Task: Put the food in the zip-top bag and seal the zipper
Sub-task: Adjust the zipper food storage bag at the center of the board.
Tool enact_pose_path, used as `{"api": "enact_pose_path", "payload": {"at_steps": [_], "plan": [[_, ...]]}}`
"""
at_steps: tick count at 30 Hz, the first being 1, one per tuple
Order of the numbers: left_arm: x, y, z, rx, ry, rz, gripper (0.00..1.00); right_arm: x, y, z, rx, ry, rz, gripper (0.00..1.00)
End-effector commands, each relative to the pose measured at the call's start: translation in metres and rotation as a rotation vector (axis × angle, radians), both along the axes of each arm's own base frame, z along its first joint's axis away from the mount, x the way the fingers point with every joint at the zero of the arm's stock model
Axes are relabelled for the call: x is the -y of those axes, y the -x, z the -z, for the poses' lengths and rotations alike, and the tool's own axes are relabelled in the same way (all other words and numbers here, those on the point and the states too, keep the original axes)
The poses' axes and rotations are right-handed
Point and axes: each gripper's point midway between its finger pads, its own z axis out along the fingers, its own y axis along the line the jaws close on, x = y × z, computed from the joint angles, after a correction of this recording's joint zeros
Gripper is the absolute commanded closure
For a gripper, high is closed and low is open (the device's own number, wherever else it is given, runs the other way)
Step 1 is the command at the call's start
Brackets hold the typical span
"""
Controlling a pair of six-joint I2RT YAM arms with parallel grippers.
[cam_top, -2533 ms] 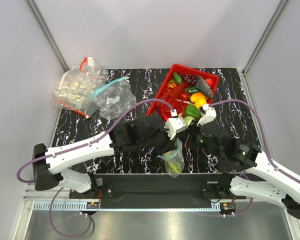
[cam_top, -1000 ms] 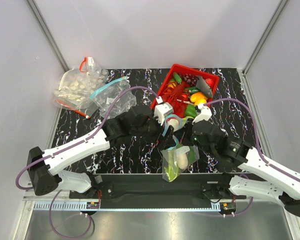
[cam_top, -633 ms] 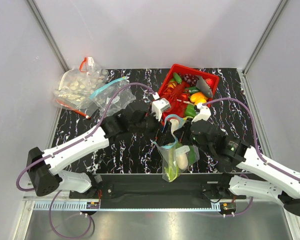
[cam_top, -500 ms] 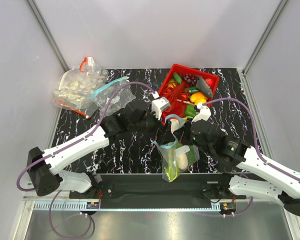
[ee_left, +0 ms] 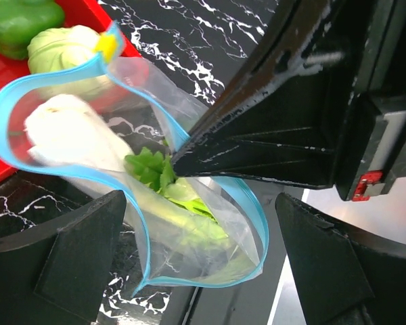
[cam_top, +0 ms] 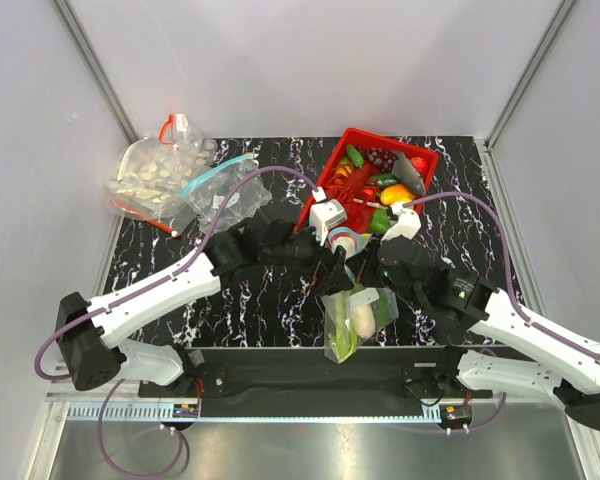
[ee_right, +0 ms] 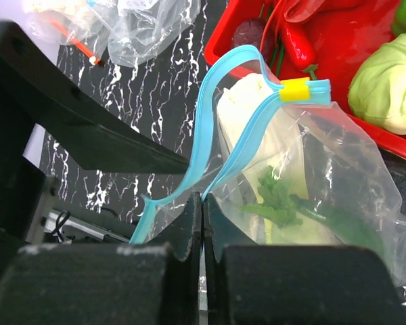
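We saw the zip-top bag (cam_top: 360, 315) held up over the near part of the desk (cam_top: 260, 300), between the two arms, its mouth facing up and toward the back. The right end effector (ee_right: 201, 206) was pinched shut on the bag's mouth edge, its fingers clamped on the zipper (ee_right: 203, 115). The teal strip was not sealed: its two halves bowed apart into a loop and met at a small yellow end piece (ee_right: 298, 89).

The left end effector (ee_left: 199, 223) stood wide and held nothing. In its own wrist view the open mouth lay between its two fingers (ee_left: 61, 271), with the strip running just beside the left one, though we could not tell whether it touched.

Inside the bag we made out a white oval radish piece (ee_left: 68, 132) near the mouth and green leaves (ee_left: 152, 169) lower down. The rest of the contents was blurred behind the crinkled plastic.

Behind the bag sat the red basket (cam_top: 395, 141), holding a pale green cabbage (ee_right: 386, 88), a green pepper (ee_left: 20, 20) and other red and yellow produce. Two more clear bags lay at the far left of the desk, well apart from the arms — one with a teal strip (cam_top: 225, 195) and one with a red strip (cam_top: 155, 175) and white pieces in it.
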Motion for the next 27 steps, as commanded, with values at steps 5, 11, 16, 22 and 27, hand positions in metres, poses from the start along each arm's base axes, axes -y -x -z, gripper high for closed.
{"api": "enact_pose_path", "payload": {"at_steps": [5,11,16,22,27], "plan": [[0.01,-0.009,-0.001,0.091,-0.066,-0.015,0.01,-0.001,-0.01,-0.043,0.083,-0.083,0.045,1.0],[-0.002,-0.034,0.021,0.119,-0.189,-0.14,0.45,-0.002,-0.011,-0.036,0.08,-0.066,0.047,0.87],[-0.013,-0.042,0.028,0.134,-0.229,-0.209,1.0,0.008,-0.014,-0.033,0.093,-0.018,0.069,0.64],[-0.02,-0.046,0.034,0.147,-0.251,-0.242,1.0,0.044,-0.027,-0.051,0.142,0.085,0.139,0.65],[-0.018,-0.048,0.038,0.148,-0.251,-0.24,1.0,0.059,-0.048,-0.032,0.101,0.135,0.077,0.57]]}}
